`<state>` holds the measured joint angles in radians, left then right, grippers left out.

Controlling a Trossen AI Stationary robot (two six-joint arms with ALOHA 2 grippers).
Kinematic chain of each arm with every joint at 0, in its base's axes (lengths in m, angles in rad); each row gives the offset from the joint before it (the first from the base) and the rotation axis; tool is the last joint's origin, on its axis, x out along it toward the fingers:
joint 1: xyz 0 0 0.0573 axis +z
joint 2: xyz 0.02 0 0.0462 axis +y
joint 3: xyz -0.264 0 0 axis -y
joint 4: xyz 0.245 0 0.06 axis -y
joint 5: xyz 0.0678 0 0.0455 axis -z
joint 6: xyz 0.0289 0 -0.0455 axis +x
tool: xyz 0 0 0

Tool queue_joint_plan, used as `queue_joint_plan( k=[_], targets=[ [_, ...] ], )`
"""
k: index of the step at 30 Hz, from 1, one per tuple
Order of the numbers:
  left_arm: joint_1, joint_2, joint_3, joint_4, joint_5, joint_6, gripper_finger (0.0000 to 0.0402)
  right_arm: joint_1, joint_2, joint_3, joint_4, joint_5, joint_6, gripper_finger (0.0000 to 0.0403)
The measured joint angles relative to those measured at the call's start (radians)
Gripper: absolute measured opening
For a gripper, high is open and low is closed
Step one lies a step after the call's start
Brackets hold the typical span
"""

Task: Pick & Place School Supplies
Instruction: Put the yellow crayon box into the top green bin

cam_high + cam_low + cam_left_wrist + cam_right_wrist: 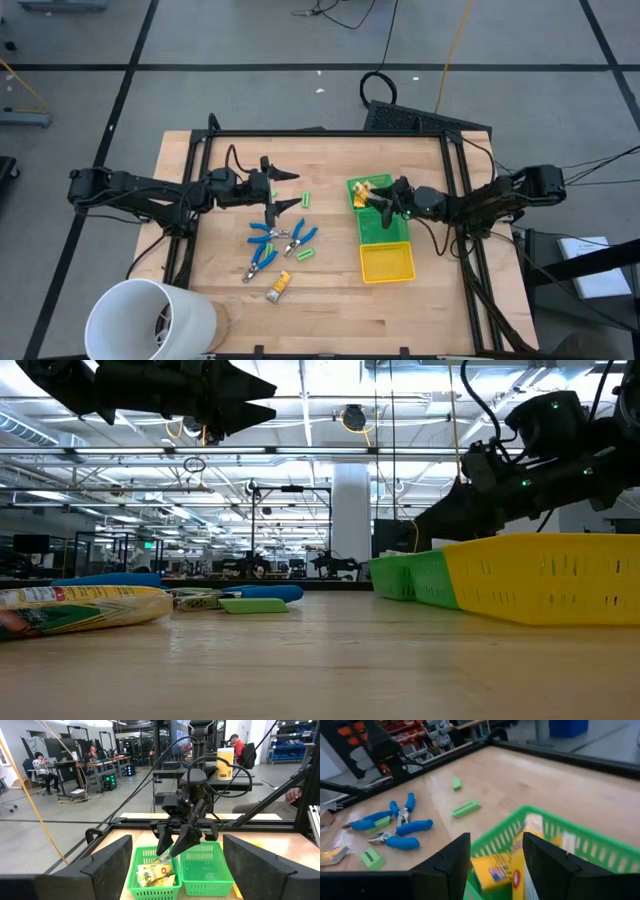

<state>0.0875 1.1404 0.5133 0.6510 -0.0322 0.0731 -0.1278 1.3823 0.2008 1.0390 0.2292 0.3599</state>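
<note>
Wrapped block at left of low view — overhead: left hand open, right hand grip unclear.

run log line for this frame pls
left gripper: open, empty, above pliers | right gripper: open over green bin, wrapped blocks inside | yellow bin: no items visible

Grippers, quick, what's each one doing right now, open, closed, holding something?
Left tool: open, empty, above the table near the blue pliers.
Right tool: open over the green bin, holding nothing.
</note>
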Motion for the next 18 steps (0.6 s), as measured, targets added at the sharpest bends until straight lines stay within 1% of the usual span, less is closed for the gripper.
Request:
queue_joint_plan(
  k=[4, 10, 12, 13, 15, 18],
  targets=[
    [0.0, 0.0, 0.0, 0.0, 0.0, 0.0, 0.0306, 0.025, 0.0, 0.0, 0.058, -0.006, -0.047, 0.0171],
    [0.0, 0.0, 0.0, 0.0, 0.0, 0.0, 0.0305, 0.071, -0.006, 0.0, 0.192, -0.143, -0.14, 0.0171],
    [0.0, 0.0, 0.0, 0.0, 0.0, 0.0, 0.0306, 0.101, -0.027, 0.0, 0.178, -0.148, -0.185, 0.0171],
    [0.0, 0.0, 0.0, 0.0, 0.0, 0.0, 0.0305, 0.12, -0.041, 0.003, 0.156, -0.131, -0.203, 0.0171],
    [0.0, 0.0, 0.0, 0.0, 0.0, 0.0, 0.0306, 0.157, -0.076, 0.023, 0.052, -0.065, -0.242, 0.0171],
    [0.0, 0.0, 0.0, 0.0, 0.0, 0.0, 0.0305, 0.21, -0.133, 0.109, -0.218, 0.036, -0.292, 0.0171]
  ],
)
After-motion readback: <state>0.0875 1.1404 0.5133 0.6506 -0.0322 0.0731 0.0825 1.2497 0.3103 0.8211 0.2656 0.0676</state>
